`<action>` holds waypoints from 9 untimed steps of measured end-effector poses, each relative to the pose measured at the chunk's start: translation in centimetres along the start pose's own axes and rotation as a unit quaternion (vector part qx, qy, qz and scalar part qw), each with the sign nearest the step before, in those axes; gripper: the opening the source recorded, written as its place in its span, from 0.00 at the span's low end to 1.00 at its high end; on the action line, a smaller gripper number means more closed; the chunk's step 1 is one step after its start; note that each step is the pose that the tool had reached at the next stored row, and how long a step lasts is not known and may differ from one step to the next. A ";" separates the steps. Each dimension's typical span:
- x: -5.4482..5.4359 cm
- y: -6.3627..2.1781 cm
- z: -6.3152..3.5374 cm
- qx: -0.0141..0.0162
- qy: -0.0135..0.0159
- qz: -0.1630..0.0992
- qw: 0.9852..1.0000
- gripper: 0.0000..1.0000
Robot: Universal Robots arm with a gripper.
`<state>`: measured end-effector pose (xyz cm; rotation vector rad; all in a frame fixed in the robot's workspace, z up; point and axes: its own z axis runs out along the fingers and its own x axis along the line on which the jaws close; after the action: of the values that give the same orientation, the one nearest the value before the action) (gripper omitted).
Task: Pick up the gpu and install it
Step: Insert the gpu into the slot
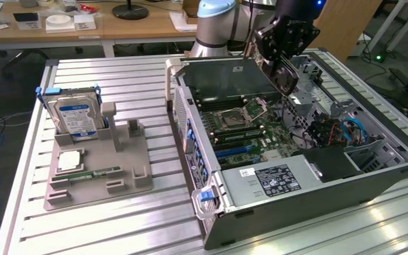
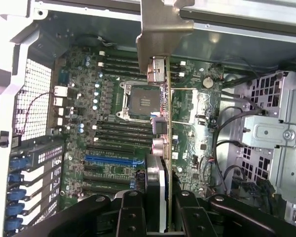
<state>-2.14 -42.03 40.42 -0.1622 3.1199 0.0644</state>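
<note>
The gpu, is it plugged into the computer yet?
Not yet. Done: the gpu is picked up, pinched in the gripper. In hand: it hangs edge-on over the motherboard of the open computer case. Left: it sits in no slot, and the blue slot is bare.

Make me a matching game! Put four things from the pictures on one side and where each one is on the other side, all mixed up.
Things:
1. graphics card
2. hard drive
3. memory stick
4. computer case

Places:
A. lying in the gray holder
B. held by the gripper over the computer case
C. standing upright in the gray holder
D. open, on the table at the exterior view's right

Pairs: 1-B, 2-C, 3-A, 4-D
</note>
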 end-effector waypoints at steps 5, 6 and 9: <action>0.0 -0.10 0.01 0.000 0.001 -0.016 1.000 0.28; 0.0 -0.11 0.01 0.000 0.001 -0.021 1.000 0.28; 0.0 -0.14 0.01 -0.001 0.002 -0.038 0.999 0.28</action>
<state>-2.14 -42.17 40.40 -0.2793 3.1132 0.0653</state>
